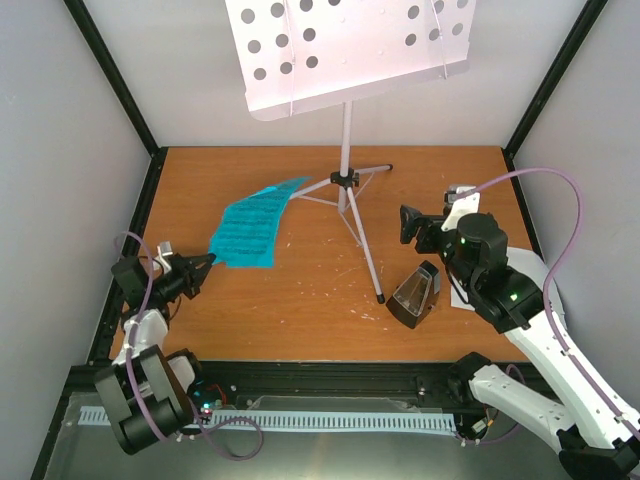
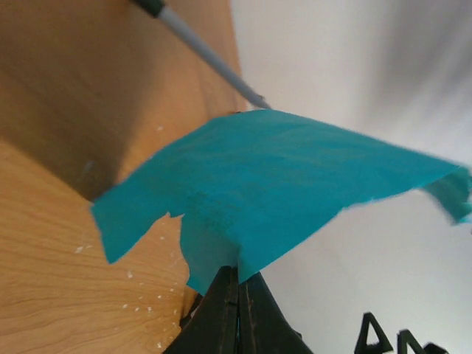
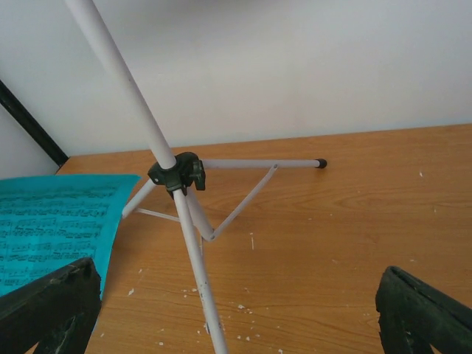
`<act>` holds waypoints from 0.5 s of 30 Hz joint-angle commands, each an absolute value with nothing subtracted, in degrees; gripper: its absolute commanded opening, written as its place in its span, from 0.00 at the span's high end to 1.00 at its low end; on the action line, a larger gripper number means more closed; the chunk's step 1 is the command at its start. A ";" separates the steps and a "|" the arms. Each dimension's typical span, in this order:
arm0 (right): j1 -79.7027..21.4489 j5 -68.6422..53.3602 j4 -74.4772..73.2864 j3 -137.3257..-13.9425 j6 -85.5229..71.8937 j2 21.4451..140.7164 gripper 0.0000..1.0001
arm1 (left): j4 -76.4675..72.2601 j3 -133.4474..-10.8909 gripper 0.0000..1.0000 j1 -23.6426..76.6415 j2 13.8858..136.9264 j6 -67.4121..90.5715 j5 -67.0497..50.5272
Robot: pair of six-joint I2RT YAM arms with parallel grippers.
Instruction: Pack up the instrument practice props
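My left gripper point(image 1: 205, 262) is shut on the near edge of a blue music sheet point(image 1: 250, 225), which it holds raised above the table at the left. In the left wrist view the blue sheet point(image 2: 280, 177) fans out from the closed gripper point(image 2: 237, 271). The silver tripod music stand point(image 1: 346, 150) stands at the back centre, its perforated tray point(image 1: 350, 45) high up. A black pyramid metronome point(image 1: 415, 295) sits right of the stand's front leg. My right gripper point(image 1: 408, 225) is open and empty, facing the stand's hub point(image 3: 175, 171). Its fingers point(image 3: 51, 310) are wide apart.
A white sheet point(image 1: 462, 296) lies partly under my right arm beside the metronome. Grey walls and black frame posts point(image 1: 120, 90) close in the wooden table point(image 1: 300, 300) on three sides. The stand's legs point(image 1: 365, 245) spread across the table's middle.
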State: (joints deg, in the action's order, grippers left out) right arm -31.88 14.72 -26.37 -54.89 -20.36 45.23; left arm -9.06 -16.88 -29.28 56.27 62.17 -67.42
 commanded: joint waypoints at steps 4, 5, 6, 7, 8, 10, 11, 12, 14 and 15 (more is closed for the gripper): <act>-31.99 17.31 -28.31 -55.17 -20.01 44.66 0.00 | -6.96 -16.28 1.00 -29.97 62.11 52.17 -60.32; -32.01 17.31 -28.57 -55.39 -19.94 44.79 0.00 | -4.10 -17.49 1.00 -29.97 62.28 49.76 -58.39; -31.99 17.31 -28.78 -55.49 -19.93 44.85 0.00 | -0.57 -18.81 1.00 -29.99 62.19 47.06 -55.88; -31.99 17.38 -28.86 -55.62 -19.75 44.98 0.00 | 2.40 -20.26 1.00 -29.97 61.88 44.89 -53.35; -31.99 17.43 -28.84 -55.60 -19.70 45.00 0.00 | 5.36 -21.52 1.00 -29.97 61.35 43.09 -50.94; -31.98 17.55 -28.75 -55.43 -19.60 45.00 0.00 | 10.63 -23.35 1.00 -29.97 59.77 40.35 -46.70; -31.99 17.65 -28.61 -55.37 -19.60 45.07 0.00 | 12.77 -24.12 1.00 -29.97 58.98 39.48 -44.59; -31.96 17.64 -28.44 -55.29 -19.61 45.13 0.00 | 14.48 -24.76 1.00 -29.97 58.19 38.66 -42.77; -31.99 17.52 -28.04 -55.24 -19.68 45.48 0.00 | 17.40 -25.84 1.00 -29.99 56.96 37.21 -39.60; -31.99 17.24 -27.71 -55.22 -19.77 45.71 0.00 | 18.86 -26.31 1.00 -29.97 56.66 36.70 -38.27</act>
